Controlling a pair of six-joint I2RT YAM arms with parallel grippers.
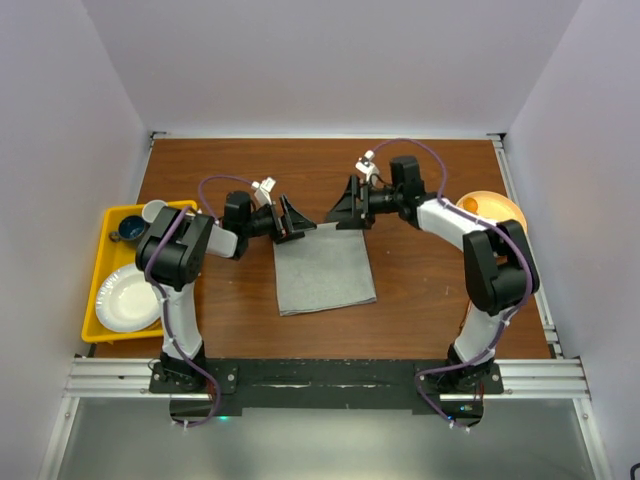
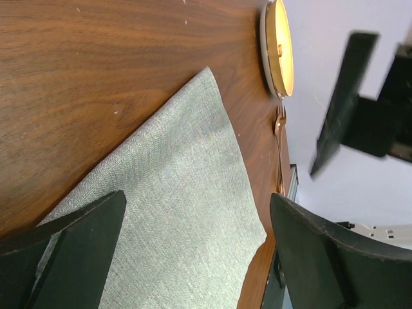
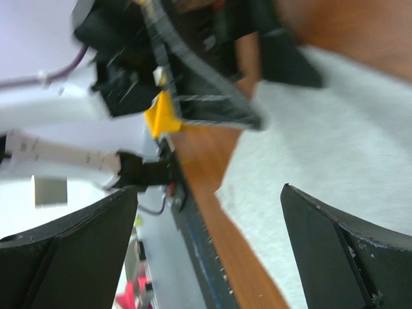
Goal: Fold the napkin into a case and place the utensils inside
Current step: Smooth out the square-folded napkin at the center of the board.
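The napkin is a light-grey square cloth lying flat in the middle of the brown table. My left gripper hovers over its far left corner, open, with cloth showing between the wide-spread fingers and nothing held. Open as well, my right gripper hangs over the far right corner. Its view is blurred and shows the napkin and the table's near edge between its fingers. In the left wrist view, a slim copper-coloured utensil lies on the table beside a round plate.
A yellow tray at the left edge holds a white plate and a blue cup. An orange round plate sits at the right, partly behind the right arm. White walls close in the table on three sides.
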